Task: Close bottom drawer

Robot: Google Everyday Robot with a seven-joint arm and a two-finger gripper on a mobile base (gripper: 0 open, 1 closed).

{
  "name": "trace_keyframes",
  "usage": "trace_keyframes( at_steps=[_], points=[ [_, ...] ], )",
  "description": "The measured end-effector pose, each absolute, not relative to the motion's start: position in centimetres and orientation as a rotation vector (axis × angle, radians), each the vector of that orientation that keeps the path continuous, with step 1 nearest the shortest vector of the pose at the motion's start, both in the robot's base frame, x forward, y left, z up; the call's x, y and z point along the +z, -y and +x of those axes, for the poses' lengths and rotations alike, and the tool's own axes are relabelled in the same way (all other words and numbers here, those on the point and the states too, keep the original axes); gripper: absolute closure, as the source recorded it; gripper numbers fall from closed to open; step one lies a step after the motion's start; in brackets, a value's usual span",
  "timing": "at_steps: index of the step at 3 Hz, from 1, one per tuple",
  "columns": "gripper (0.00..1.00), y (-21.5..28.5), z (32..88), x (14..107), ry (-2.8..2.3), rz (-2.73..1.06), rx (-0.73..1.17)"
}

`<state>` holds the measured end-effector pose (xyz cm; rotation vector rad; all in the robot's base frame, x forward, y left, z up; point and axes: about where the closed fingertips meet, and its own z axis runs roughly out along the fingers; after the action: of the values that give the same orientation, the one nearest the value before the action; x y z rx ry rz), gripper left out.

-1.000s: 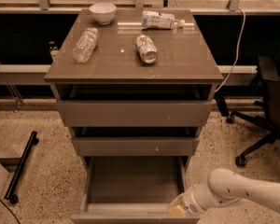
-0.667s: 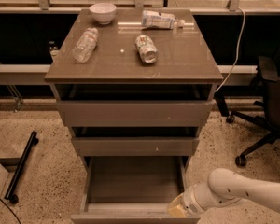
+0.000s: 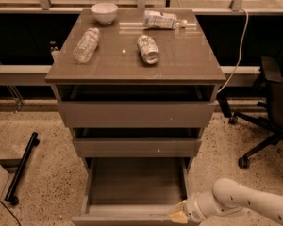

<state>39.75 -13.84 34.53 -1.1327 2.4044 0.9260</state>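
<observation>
The bottom drawer [image 3: 134, 185] of the grey-brown cabinet is pulled far out, its long grey tray empty and its flat front panel [image 3: 118, 219] at the picture's lower edge. My gripper [image 3: 179, 214] comes in from the lower right on a white arm [image 3: 247, 204]. It sits at the right end of the drawer's front panel, against the front right corner. The mid-width drawer [image 3: 137, 147] and the widest drawer [image 3: 136, 114] above it stand slightly out.
On the cabinet top [image 3: 179, 62] lie a white bowl [image 3: 104, 12], a clear bottle [image 3: 86, 44], a can [image 3: 148, 49] and a second bottle with a white label [image 3: 162, 20]. A black office chair [image 3: 269, 107] stands at the right. A black bar [image 3: 21, 168] lies on the floor at the left.
</observation>
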Motion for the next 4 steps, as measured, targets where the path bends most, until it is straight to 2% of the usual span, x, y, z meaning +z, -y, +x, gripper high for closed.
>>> trace_keyframes(
  at_steps=[4],
  points=[
    [1.0,15.6,38.6,24.1,-2.439,-0.954,1.039]
  ],
)
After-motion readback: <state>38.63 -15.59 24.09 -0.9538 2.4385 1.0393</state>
